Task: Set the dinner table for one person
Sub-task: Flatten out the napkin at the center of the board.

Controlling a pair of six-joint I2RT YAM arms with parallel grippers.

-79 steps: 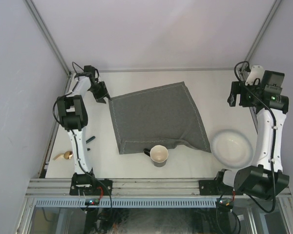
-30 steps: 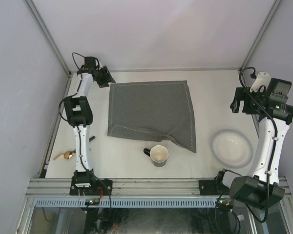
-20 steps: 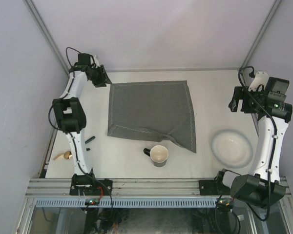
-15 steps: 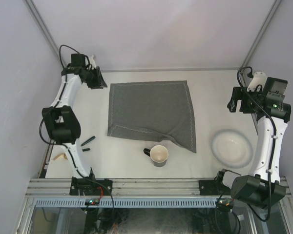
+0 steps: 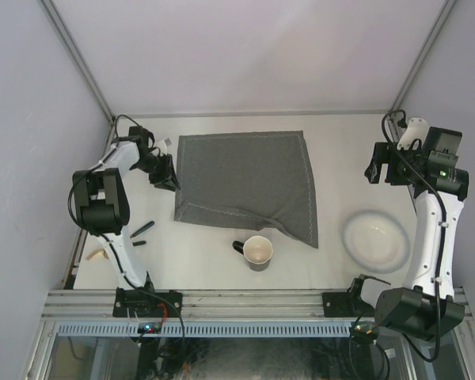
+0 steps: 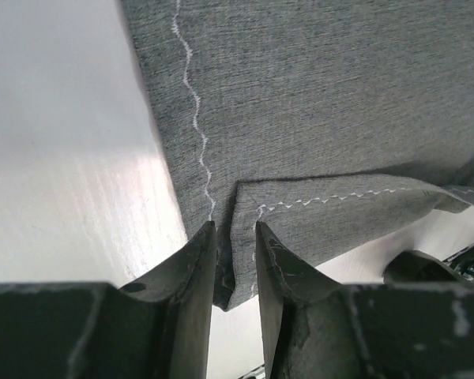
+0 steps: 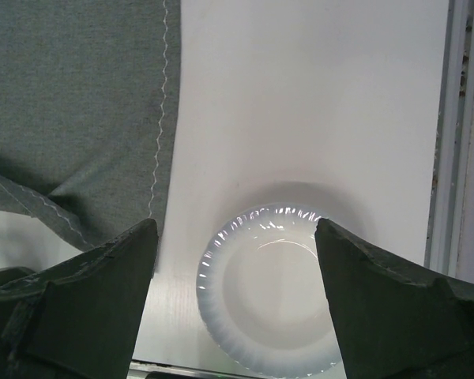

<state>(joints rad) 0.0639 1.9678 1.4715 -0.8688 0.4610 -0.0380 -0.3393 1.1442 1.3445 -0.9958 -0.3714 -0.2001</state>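
The off-white dinner table [image 5: 340,142] carries a grey stitched mat [image 5: 245,178] whose near edge is folded over. My left gripper [image 5: 165,176] hovers at the mat's left edge. In the left wrist view its jaws [image 6: 235,227] stand a narrow gap apart, holding nothing, with the mat's near-left corner [image 6: 245,260] showing between them. My right gripper [image 5: 376,170] is wide open and empty, raised to the right of the mat. In the right wrist view it [image 7: 235,229] frames the white plate [image 7: 272,292].
The white plate [image 5: 376,241] lies near right. A mug [image 5: 257,252] stands just in front of the mat's near edge. A small dark object [image 5: 141,229] and a gold spoon [image 5: 95,255] lie near the left rail, partly behind my left arm.
The mat was dragged from a skewed pose to square, then let go. My left gripper rose to the back left, then came down to the mat's left edge. The right arm barely shifted.
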